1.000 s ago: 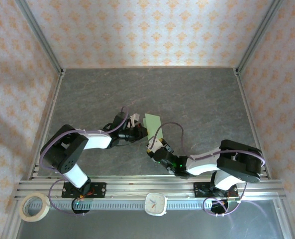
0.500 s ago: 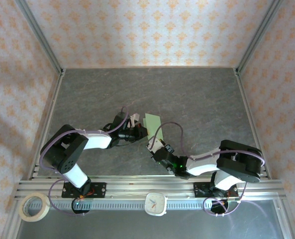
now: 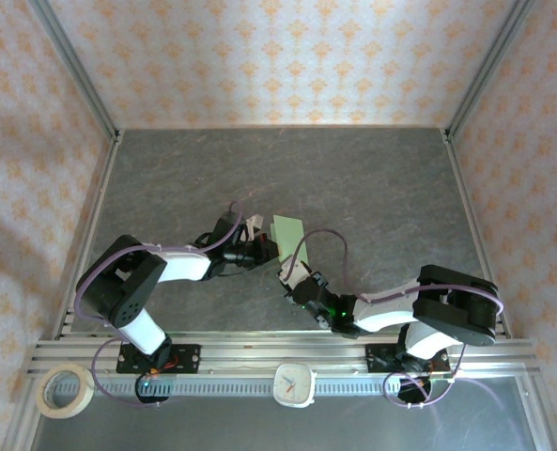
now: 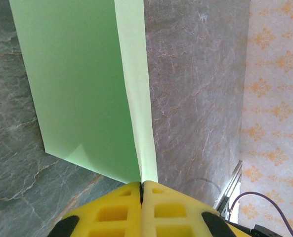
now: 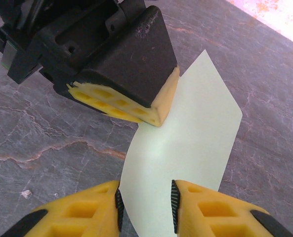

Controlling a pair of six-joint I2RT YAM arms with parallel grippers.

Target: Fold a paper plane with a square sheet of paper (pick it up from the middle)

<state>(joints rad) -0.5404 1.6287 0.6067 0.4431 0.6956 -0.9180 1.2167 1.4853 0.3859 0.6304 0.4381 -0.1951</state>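
From above, the sheet of paper (image 3: 288, 228) is seen near the middle of the grey tabletop (image 3: 381, 188), with the left pincer (image 3: 270, 246) at its edge and the right pincer (image 3: 284, 273) just nearer. At the left wrist, the pads are seen pressed together on the sheet's raised fold (one panel lies flat). At the right wrist, the pads are seen narrowly apart, with the sheet's curled edge between them.

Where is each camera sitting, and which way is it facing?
Top external: above, behind the robot, facing down on the grey table; left arm, right arm show.
Left wrist: looks along the left gripper, shut on the thin pale green paper sheet.
Right wrist: looks past the open right gripper at that sheet and the left gripper.
Shared: the sheet.
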